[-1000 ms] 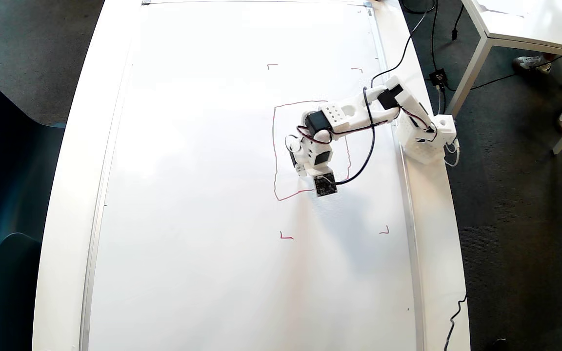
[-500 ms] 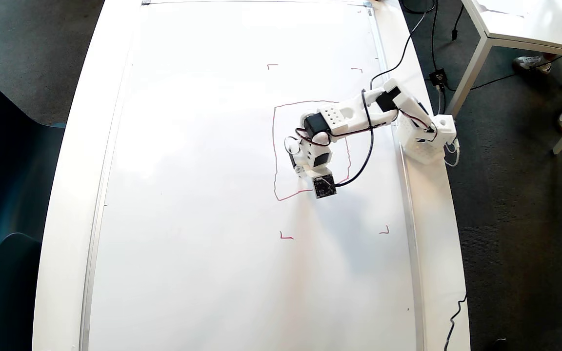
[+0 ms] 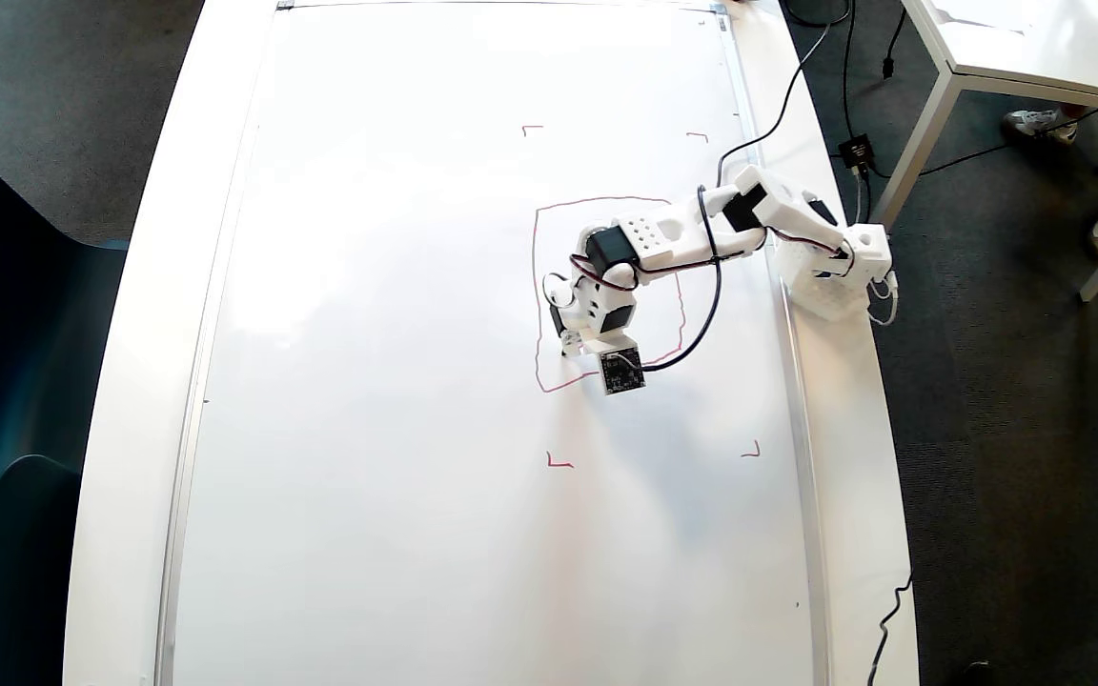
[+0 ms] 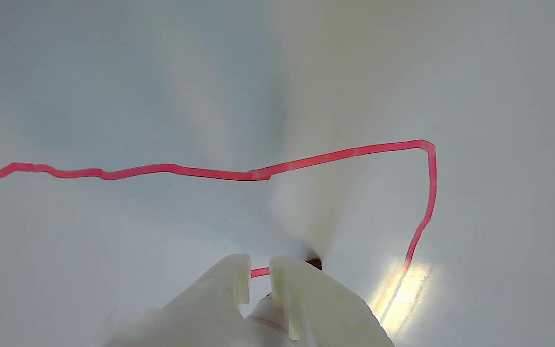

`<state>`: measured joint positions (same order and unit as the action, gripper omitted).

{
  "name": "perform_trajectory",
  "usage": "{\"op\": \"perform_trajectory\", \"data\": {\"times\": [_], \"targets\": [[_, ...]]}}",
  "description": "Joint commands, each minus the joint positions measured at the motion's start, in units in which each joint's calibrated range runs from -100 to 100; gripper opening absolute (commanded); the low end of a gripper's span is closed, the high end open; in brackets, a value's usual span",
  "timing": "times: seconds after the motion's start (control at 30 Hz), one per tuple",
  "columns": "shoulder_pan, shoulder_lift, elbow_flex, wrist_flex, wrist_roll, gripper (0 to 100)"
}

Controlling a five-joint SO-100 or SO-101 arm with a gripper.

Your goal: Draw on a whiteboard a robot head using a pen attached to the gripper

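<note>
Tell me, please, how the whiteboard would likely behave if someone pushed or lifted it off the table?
The whiteboard looks glossy, mirroring light in the wrist view, so it probably slides easily under a push. It spans most of the table inside a thin silver frame, so it is likely stiff but awkward to lift. Its wet-looking red outline would probably smear if touched.

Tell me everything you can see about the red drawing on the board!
The robot head so far is one thin, wobbly red outline, roughly a rectangle, drawn on the glossy whiteboard. The arm covers part of it in the overhead view. In the wrist view its corner bends sharply and a short fresh stroke lies by the claw, where the pen tip touches. No inner shapes show yet.
</note>
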<state>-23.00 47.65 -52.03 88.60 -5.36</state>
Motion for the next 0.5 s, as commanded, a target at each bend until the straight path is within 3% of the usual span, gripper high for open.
{"op": "perform_trajectory", "data": {"times": [0.0, 0.47], "targets": [[1.75, 0.02, 2.33, 0.11, 0.38, 1], [9.12, -7.52, 14.58, -0.5, 3.33, 1]]}}
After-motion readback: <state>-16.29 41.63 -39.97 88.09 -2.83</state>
